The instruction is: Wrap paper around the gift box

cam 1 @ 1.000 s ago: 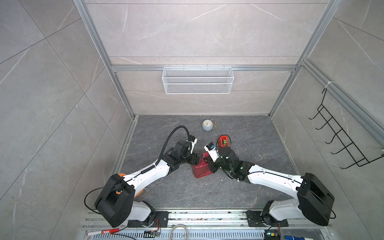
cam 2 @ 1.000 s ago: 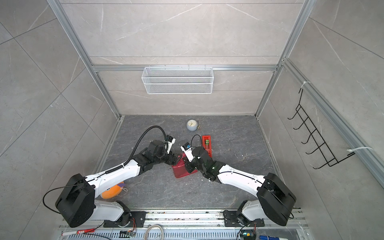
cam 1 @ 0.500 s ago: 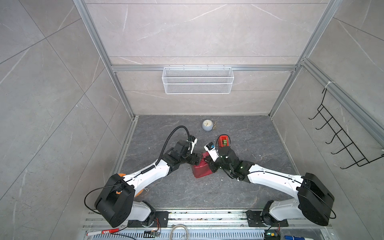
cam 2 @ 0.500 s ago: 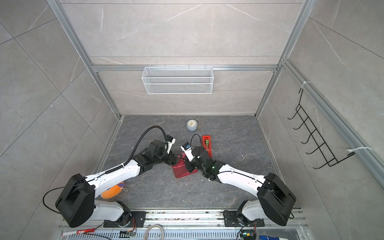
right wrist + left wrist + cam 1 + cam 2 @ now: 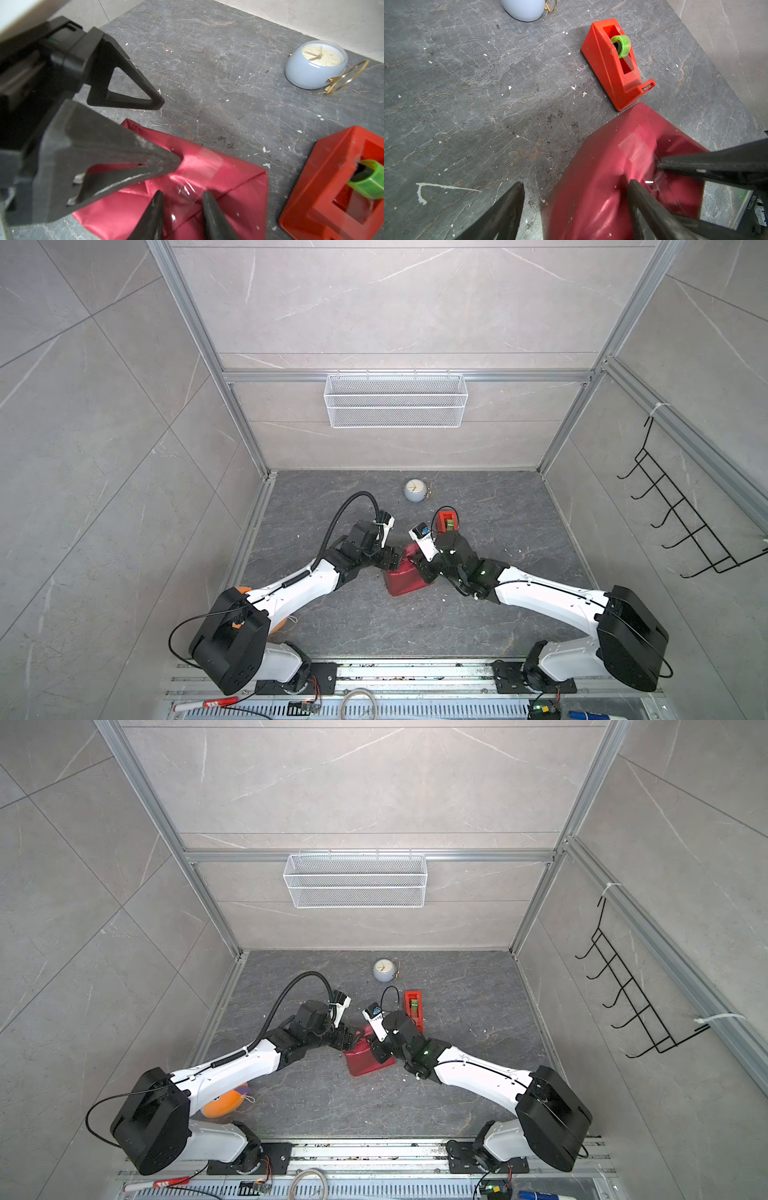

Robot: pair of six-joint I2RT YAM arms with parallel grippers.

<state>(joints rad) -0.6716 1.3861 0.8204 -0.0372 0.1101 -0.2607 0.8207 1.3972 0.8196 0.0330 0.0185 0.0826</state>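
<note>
Grey stone floor (image 5: 415,635) bears paper (image 5: 401,583), tape dispenser (image 5: 449,522), clock (image 5: 415,490), orange toy (image 5: 224,1104).

One paper parcel (image 5: 400,581) at centre, one tape dispenser (image 5: 448,522), one clock (image 5: 414,490), one wire basket (image 5: 395,400) upper centre, one hook rack (image 5: 685,506) right, one orange ball (image 5: 224,1104) lower left, two arms (image 5: 291,593).

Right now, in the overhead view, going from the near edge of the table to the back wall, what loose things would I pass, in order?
In a top view: orange round object → paper-wrapped gift box → red tape dispenser → pale blue alarm clock.
</note>
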